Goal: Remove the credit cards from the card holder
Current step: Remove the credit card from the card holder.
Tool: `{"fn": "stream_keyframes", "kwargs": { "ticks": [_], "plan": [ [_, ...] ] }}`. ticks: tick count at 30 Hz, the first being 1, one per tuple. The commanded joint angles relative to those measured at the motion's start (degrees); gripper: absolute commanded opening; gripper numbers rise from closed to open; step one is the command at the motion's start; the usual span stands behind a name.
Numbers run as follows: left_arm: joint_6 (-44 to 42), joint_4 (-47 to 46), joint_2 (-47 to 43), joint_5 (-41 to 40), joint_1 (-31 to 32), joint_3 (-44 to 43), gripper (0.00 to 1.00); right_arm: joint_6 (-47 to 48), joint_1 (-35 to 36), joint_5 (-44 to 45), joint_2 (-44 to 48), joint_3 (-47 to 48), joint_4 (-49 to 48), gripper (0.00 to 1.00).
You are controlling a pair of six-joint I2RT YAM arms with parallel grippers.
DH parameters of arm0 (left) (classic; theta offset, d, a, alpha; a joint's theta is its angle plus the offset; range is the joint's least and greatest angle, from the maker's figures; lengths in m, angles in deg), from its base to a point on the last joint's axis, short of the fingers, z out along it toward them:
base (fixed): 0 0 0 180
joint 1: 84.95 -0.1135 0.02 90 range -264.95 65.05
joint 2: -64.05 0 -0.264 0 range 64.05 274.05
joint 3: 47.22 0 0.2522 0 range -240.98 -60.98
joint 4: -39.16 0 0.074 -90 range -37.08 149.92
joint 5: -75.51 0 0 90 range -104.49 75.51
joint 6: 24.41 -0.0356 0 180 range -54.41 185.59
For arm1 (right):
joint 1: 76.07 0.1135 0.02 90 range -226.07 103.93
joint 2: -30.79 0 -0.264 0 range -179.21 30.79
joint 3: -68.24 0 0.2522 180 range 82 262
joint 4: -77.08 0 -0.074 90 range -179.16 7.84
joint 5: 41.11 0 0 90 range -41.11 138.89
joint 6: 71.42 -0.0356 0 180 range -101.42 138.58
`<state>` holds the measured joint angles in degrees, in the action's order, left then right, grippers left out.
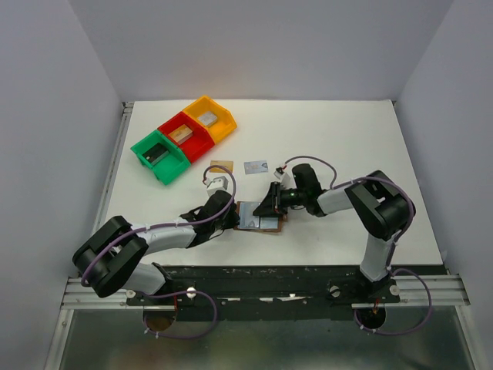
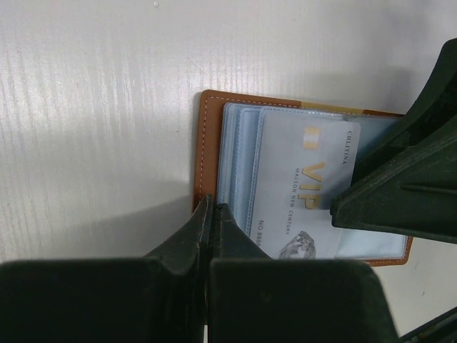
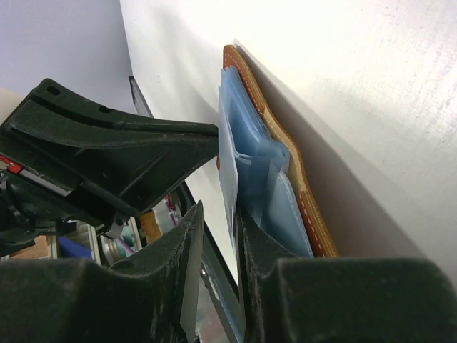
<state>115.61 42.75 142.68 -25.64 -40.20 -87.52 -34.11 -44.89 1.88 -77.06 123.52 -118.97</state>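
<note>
The card holder (image 1: 260, 218) lies open on the table, brown leather (image 2: 202, 143) outside and light-blue pockets inside. A silvery light-blue credit card (image 2: 307, 186) marked VIP sticks partway out of a pocket. My left gripper (image 2: 212, 206) is shut, its tips down on the holder's left edge. My right gripper (image 3: 218, 211) reaches in from the right with its jaws a little apart. The card's edge (image 3: 228, 161) runs between them, along the right finger. Two credit cards lie loose behind the holder, a gold-tan card (image 1: 221, 165) and a silvery light-blue card (image 1: 256, 166).
A green bin (image 1: 159, 158), a red bin (image 1: 186, 136) and a yellow bin (image 1: 209, 118) stand in a diagonal row at the back left, each with a block inside. White table (image 1: 347, 139) stretches to the right and back.
</note>
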Motion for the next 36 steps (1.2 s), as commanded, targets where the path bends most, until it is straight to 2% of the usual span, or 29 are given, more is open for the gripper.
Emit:
{"fn": "stream_keyframes", "kwargs": {
  "ticks": [1,21,36],
  "plan": [
    [0.52,4.28,0.03,-0.09,0.51,1.76,0.00,1.88,0.29,1.83,2.21,-0.74,2.73,0.32],
    [2.01,5.08,0.03,-0.53,-0.02,2.46,0.00,7.42,0.29,5.78,6.34,0.23,13.98,0.30],
    [2.45,5.52,-0.06,-0.62,-0.19,2.55,0.00,8.65,0.20,6.22,8.36,0.05,15.65,0.27]
  ]
}}
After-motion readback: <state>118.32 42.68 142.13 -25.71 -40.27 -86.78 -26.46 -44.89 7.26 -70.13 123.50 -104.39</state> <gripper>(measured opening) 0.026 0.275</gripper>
